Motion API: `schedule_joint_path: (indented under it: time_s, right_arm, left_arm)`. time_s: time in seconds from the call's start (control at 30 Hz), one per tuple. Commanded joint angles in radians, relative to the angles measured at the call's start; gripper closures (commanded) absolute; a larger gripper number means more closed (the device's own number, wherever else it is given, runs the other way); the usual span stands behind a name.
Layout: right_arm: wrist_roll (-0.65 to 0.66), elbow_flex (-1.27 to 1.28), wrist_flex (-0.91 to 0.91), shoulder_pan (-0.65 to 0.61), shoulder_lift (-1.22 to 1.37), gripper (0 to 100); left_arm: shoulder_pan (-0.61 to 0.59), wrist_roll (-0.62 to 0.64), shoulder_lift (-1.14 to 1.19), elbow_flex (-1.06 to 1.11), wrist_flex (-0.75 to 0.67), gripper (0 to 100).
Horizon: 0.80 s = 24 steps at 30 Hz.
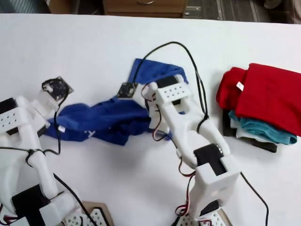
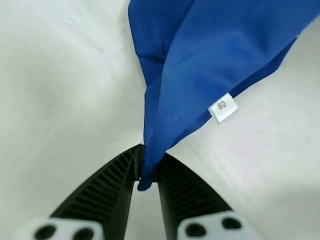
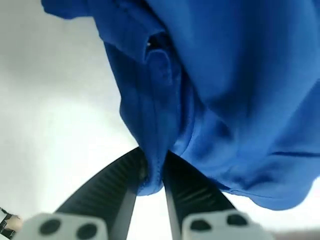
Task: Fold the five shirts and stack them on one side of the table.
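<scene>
Holding the blue shirt (image 1: 108, 120) at two points commits both arms to one garment. The shirt lies bunched near the centre of the table (image 1: 94, 47), running from 9 o'clock toward 1 o'clock in the high view.

**Grip state**
- The left gripper (image 2: 147, 175) is pressed together on a thin corner of cloth at the shirt's 9 o'clock end. A white size tag (image 2: 223, 107) hangs just beside that edge.
- The right gripper (image 3: 155, 175) pinches a thick gathered fold at the shirt's 3 o'clock end.

**Stack**
- The stack (image 1: 263, 108) sits at the table's 3 o'clock side. The red shirt (image 1: 270, 94) is on top and the teal shirt (image 1: 263, 129) is under it, with paler and dark layers below.

**Probable faults**
1. Slip at the left grip. The bite looks shallow, so tension between the arms could pull the corner free.
2. Layers caught at the right grip. The fold appears to hold several thicknesses, so lifting it may drag the whole bundle instead of spreading one panel.
3. Twisted cloth. The shirt is rumpled between the grips, and folding it as it lies would likely lock in creases.
4. Snagging. The black cable (image 1: 197, 80) loops near the shirt's 1 o'clock edge.
5. Stack disturbance. The right arm works near the pile, and a swing toward 3 o'clock could push the red shirt askew.
</scene>
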Motion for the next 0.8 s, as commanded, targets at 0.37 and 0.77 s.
schedule_joint_path:
  time_s: [0.37,0.77]
  right_arm:
    - [0.011,-0.44,0.021,0.116,-0.423,97.9]
    - [0.146,-0.631,-0.199,0.262,-0.483,97.9]
  left_arm:
    - [0.146,0.166,-0.061,-0.32,0.087,98]
    - [0.284,0.358,-0.061,-0.891,0.334,98]
